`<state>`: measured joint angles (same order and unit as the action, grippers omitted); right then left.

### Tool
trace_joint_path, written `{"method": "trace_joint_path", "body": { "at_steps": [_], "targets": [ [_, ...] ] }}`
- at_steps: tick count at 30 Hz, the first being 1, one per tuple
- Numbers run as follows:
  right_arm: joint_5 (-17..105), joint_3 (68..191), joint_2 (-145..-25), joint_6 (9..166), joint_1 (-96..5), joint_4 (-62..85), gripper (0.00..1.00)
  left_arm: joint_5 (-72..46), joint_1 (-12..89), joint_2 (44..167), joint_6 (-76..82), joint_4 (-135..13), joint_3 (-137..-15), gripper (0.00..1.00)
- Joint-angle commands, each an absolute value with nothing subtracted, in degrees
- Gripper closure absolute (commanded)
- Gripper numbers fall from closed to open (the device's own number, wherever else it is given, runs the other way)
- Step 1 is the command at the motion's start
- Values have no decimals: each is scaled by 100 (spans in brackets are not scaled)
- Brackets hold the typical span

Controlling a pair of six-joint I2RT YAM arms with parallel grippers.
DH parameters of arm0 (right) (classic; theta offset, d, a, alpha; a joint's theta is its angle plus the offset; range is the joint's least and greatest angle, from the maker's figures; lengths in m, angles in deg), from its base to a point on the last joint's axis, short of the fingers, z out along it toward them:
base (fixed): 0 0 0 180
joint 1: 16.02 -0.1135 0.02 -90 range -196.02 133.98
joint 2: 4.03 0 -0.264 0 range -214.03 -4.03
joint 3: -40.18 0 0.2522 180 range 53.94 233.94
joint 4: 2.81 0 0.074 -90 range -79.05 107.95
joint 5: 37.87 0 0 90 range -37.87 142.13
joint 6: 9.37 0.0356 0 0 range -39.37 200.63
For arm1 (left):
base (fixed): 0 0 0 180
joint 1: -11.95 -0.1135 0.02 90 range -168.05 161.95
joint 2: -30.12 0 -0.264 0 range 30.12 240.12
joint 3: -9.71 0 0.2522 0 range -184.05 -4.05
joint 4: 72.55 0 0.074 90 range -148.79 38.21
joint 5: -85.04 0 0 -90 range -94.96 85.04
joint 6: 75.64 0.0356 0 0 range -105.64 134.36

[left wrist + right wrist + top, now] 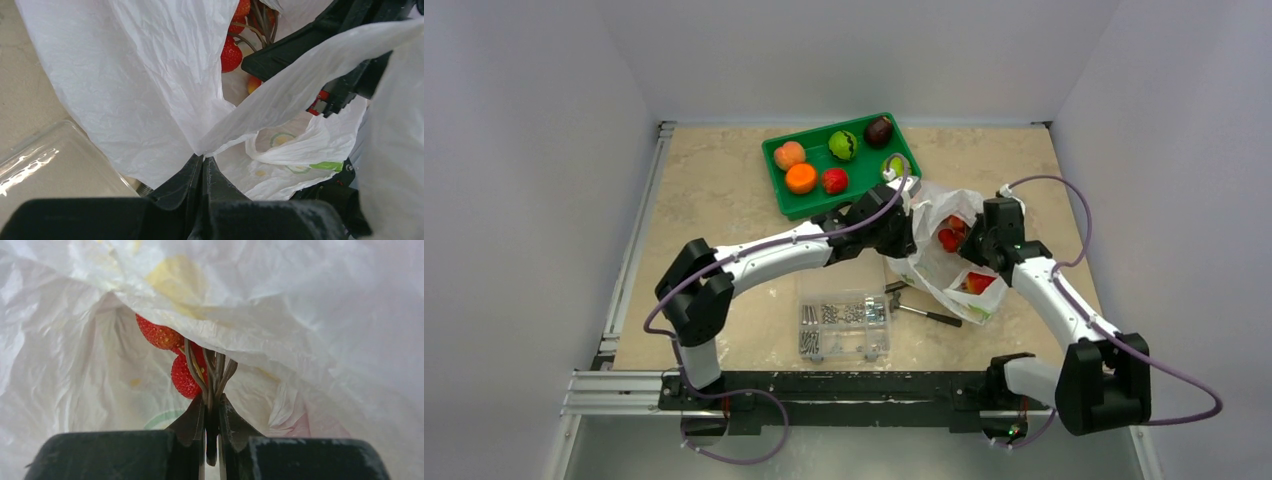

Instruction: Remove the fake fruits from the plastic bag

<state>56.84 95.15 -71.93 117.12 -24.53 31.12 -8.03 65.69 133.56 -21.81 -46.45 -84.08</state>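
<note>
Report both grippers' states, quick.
Left gripper: closed, pinching the plastic bag edge.
Right gripper: closed on the stems of the fake strawberry bunch, inside the bag.

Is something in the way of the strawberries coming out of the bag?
Yes, a little. The right gripper pinches the strawberries by their stems, but a fold of the bag droops right over them. The left gripper pinches the bag's edge.
</note>
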Motion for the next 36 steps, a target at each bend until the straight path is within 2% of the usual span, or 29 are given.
{"method": "trace_joint_path", "body": {
  "at_steps": [1,9,14,19,27,36],
  "targets": [
    [5167,9834,-6881,11252,-2446,3524,100,-515,6533,13440,-1712,-4518,-8753,100],
    [4385,9837,-6283,11460,-2443,3976,100,-466,6427,13810,-1410,-4178,-9475,100],
    [3897,9707,-6100,11341,-2440,3976,100,-941,6425,14137,-1422,-3965,-10136,100],
    [2829,9739,-6022,11460,-2444,3598,100,-1172,6427,14158,-1497,-3909,-10124,100],
    [2986,9864,-5016,12421,-2437,3357,100,-901,6160,13550,-1495,-4007,-9230,100],
    [3289,10776,-4468,12443,-2443,4165,100,-1279,6012,13848,-1602,-4060,-9655,100]
  ]
}}
